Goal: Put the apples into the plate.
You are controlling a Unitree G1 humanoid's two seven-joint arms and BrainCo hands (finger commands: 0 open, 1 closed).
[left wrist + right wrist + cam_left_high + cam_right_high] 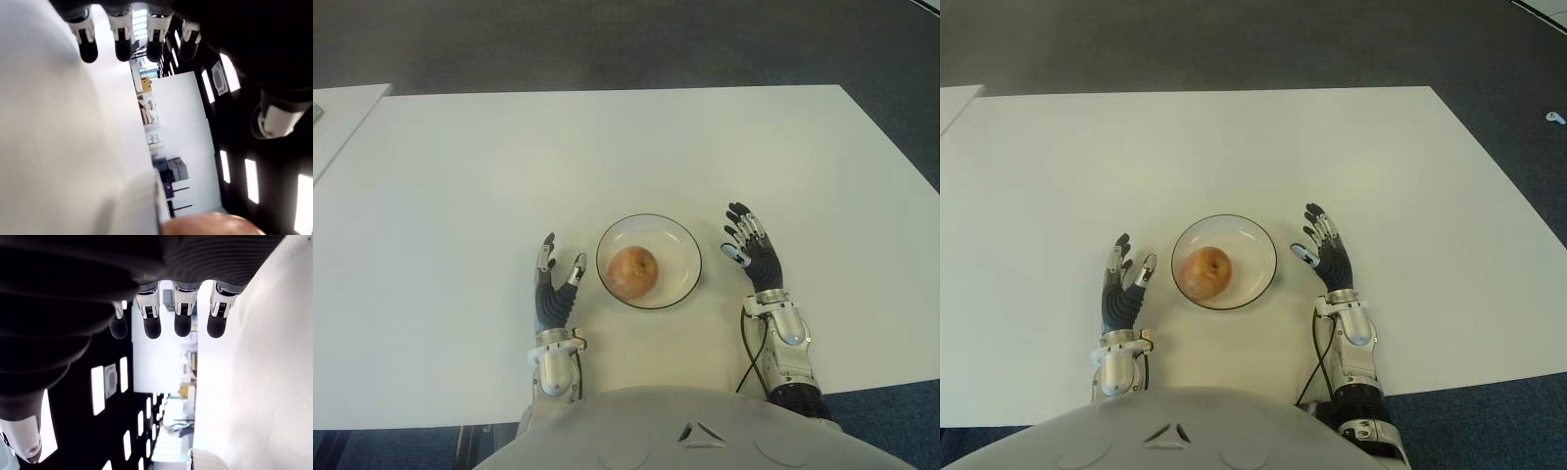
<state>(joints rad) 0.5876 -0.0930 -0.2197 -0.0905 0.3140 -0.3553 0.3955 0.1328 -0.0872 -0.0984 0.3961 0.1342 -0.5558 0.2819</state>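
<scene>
You have one apple (632, 271) sitting inside the plate (680, 243), a shallow clear dish on the white desk (460, 176) directly ahead of the robot's torso. The apple lies a little toward the near-left part of the plate, and it is reddish-orange with a small dark stem dimple on top.

Your left robot hand (555, 289) shows just beside the plate on its left, fingers pointing away from the body, extended and relaxed, holding nothing. A narrow strip of bare desk separates its thumb side from the plate's rim, so it is apart from both plate and apple. In its own wrist view the fingertips (89, 51) hang in a straight row with nothing between them (the orange curve at that picture's edge looks like the apple, seen only in part).

Your right robot hand (752, 252) shows just to the right of the plate, likewise apart from the rim, fingers spread and empty. Its wrist view shows four straight fingertips (182, 325) with nothing in the palm.

The apple lies between the two hands, touched by neither.
</scene>
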